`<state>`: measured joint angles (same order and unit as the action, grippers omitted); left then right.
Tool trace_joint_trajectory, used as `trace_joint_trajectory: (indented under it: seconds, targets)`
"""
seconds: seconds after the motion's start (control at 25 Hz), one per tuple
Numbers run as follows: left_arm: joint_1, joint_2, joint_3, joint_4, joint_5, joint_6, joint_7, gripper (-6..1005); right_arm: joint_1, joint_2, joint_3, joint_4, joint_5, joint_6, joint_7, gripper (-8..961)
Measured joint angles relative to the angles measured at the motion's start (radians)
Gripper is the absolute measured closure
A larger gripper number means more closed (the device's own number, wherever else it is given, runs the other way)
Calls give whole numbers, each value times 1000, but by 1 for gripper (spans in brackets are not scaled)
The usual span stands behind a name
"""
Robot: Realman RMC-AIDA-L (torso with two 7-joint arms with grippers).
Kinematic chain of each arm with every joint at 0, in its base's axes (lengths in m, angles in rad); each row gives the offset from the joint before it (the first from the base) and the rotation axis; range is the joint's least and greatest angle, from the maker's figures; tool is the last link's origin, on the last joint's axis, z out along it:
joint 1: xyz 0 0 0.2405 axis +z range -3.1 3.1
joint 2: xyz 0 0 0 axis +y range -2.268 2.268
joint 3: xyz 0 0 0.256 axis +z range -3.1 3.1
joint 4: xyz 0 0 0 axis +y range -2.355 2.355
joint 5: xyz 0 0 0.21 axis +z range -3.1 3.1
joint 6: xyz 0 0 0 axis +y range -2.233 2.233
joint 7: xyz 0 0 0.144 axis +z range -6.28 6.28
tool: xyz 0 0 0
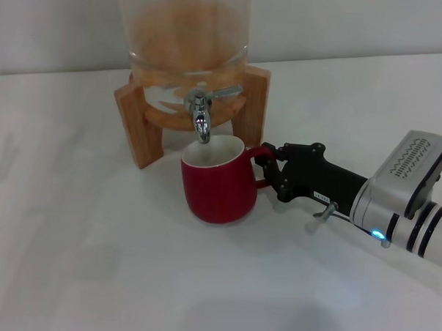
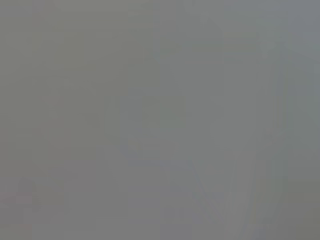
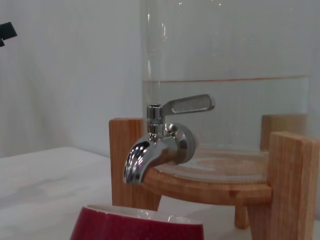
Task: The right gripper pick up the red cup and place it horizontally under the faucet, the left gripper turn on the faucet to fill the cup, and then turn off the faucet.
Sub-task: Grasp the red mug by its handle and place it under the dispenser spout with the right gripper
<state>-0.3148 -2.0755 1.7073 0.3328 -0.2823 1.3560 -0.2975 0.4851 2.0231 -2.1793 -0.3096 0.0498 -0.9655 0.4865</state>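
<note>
Right gripper: black claw reaching in from the robot's right, its fingers clenched on the loop handle of the red cup; a small blue light shows on the wrist behind it.
Red cup: held slightly tilted over the white table, mouth up and white inside showing, handle turned toward the right gripper (the right wrist view catches only its rim).
Faucet: chrome spout pointing down directly over the cup's far rim, just clear of it; the thin lever sticks out sideways, toward the robot's right.
Glass dispenser: sits in the wooden stand behind the cup; liquid level visible in the right wrist view.
Left gripper: not seen; its wrist view is a uniform grey blur, so its state cannot be judged.
</note>
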Motion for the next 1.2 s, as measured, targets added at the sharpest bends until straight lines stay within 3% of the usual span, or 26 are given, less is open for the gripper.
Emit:
trace_joint_trajectory:
  seconds: [1.2]
  targets:
    - [-1, 0, 0, 0, 0, 0, 0, 120, 5, -5, -50, 0, -2, -9, -4, 765]
